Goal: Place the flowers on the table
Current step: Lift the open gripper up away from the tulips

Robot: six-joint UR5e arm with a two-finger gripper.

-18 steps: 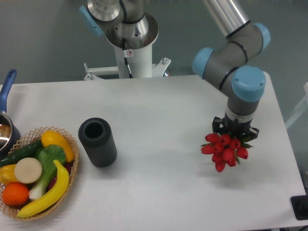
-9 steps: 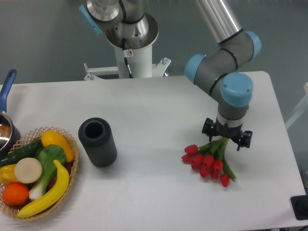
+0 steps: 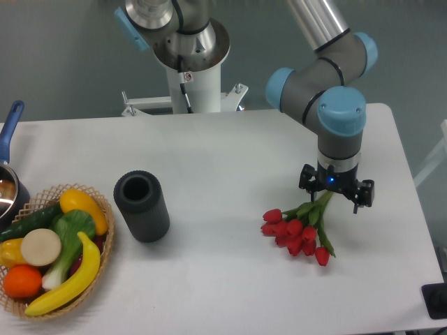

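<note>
While only one camera view is given, it takes in most of the white tabletop (image 3: pixel 209 160). One bunch of flowers (image 3: pixel 299 231) lies flat on it at the right, about ten red buds fanned toward the lower left, green stems pointing up toward the claw (image 3: pixel 336 193). One dark ribbed cylinder (image 3: pixel 142 206) stands upright left of centre. One wicker basket (image 3: pixel 52 249) at the left edge holds mixed fruit and vegetables, and one blue-handled pot (image 3: pixel 8 167) sits behind it. The single arm comes down from the upper right, its wrist vertical, claw pointing straight down just above the stem ends. Its two fingers stand spread apart, holding nothing.
</note>
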